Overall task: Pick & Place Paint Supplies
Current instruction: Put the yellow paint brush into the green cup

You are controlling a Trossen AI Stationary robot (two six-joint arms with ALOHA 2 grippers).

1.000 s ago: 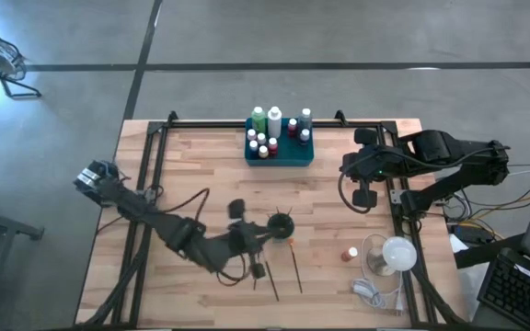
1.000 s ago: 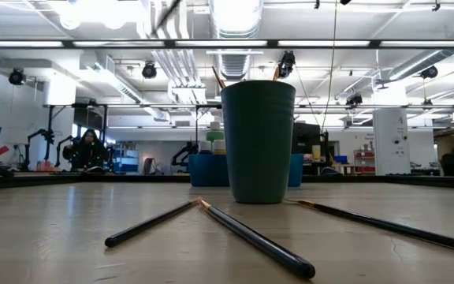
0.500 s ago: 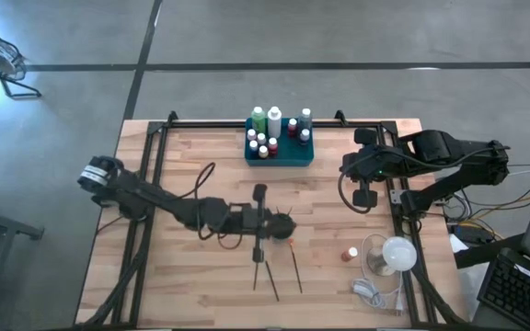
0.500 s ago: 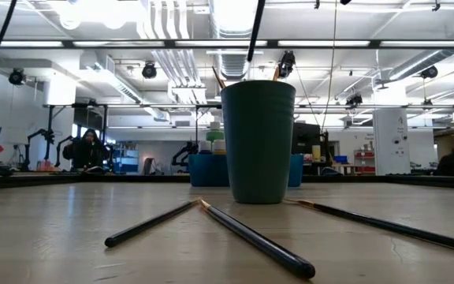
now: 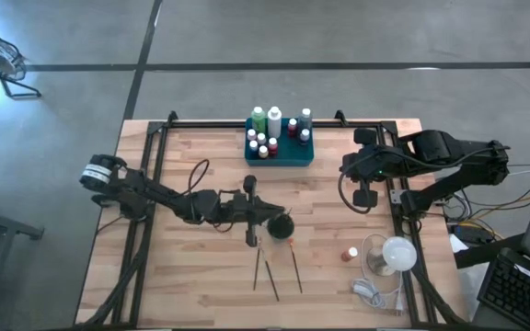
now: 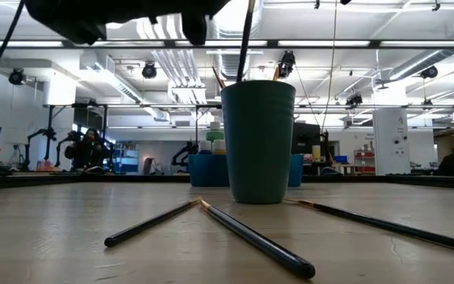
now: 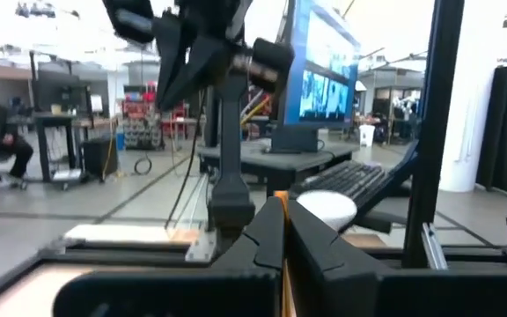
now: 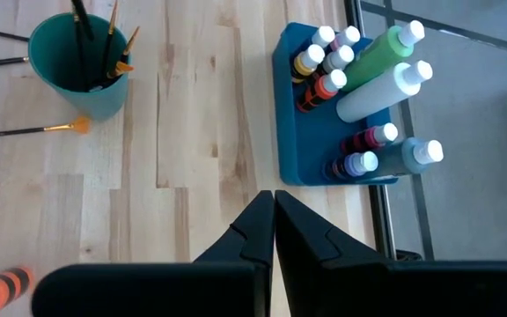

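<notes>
Thin long-handled paintbrushes (image 5: 275,273): three lie loose on the pale wooden-plank tabletop (image 5: 191,276), near edge, just in front of the dark green round cup (image 5: 281,224). In low view two of them meet tip to tip in a V before the cup, third lies apart to the right w/ its bristle end toward the cup. More brushes stand inside the cup, bristle ends poking over the rim.

Going left to right: my left arm reaches across from the table's left side, left gripper (image 5: 251,237) just beside the cup's left rim. Fingers together, clamped on a thin black-handled paintbrush (image 7: 282,264); its orange bristle end shows between my pads in the wrist view.

Center back: teal rectangular tray (image 5: 280,155) at the far edge, well apart from the cup. It holds the small white-capped paint bottles (image 5: 263,142) (pink, maroon, brown), plus a taller green one, a white one and a grey one, all upright.

Right: my right gripper (image 5: 366,196) waits above the table's right side near the frame rail, fingers together, nothing in them. Right front corner: small orange, white-capped bottle (image 5: 351,253) standing by a small lamp with a round white top (image 5: 386,257).
</notes>
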